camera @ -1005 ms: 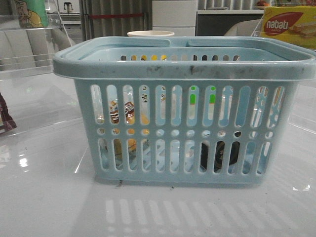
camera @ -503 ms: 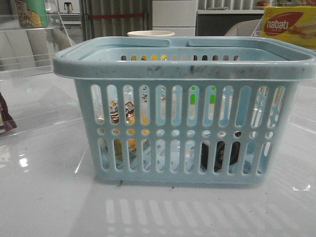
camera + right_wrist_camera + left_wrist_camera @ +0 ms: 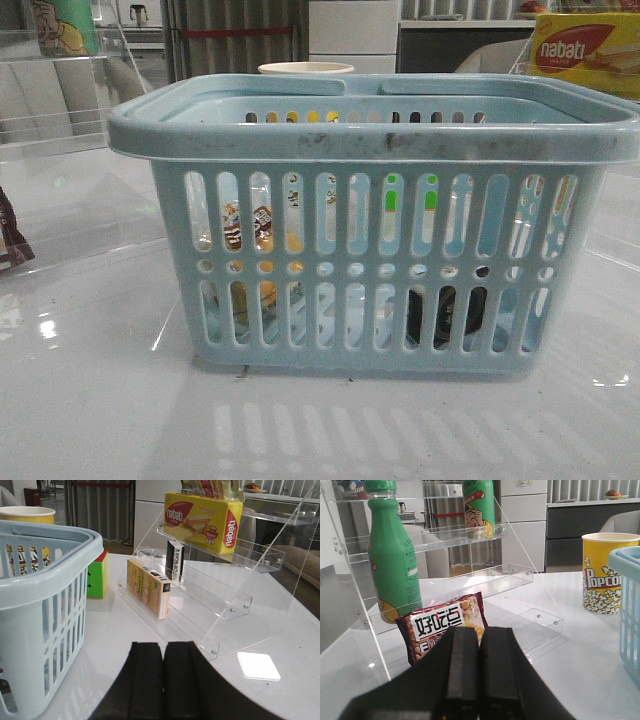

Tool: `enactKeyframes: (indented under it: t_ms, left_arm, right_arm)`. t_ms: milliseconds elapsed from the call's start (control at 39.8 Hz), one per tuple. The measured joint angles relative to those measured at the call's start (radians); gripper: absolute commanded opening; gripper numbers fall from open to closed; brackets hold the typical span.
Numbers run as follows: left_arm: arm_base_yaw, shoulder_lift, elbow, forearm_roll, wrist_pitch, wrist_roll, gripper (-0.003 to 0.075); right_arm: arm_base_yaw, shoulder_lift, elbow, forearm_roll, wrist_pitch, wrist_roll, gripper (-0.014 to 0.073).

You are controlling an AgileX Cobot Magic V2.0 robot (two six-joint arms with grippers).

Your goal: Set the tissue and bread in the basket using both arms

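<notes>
The light blue basket (image 3: 370, 140) fills the middle of the front view. Through its front slots the bread (image 3: 250, 232) shows at the left, pale yellow with a brown label, leaning inside the basket. The nearly black tissue pack (image 3: 445, 315) shows low at the right, on the basket floor. Neither gripper is in the front view. My left gripper (image 3: 479, 631) is shut and empty, left of the basket's edge (image 3: 629, 605). My right gripper (image 3: 163, 646) is shut and empty, right of the basket (image 3: 50, 580).
A dark red-brown snack packet (image 3: 445, 622) and a green bottle (image 3: 392, 565) stand on a clear shelf rack ahead of the left gripper. A popcorn cup (image 3: 602, 572) stands behind the basket. On the right are a nabati box (image 3: 202, 517), a yellow carton (image 3: 147, 587) and a colour cube (image 3: 97, 575).
</notes>
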Motion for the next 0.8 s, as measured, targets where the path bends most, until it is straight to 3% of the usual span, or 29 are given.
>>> enactKeyframes:
  t_ms: [804]
  left_arm:
    - [0.0,0.0,0.0,0.0,0.0,0.0,0.0091]
  right_arm:
    - [0.036,0.0,0.0,-0.002,-0.01,0.0,0.0057]
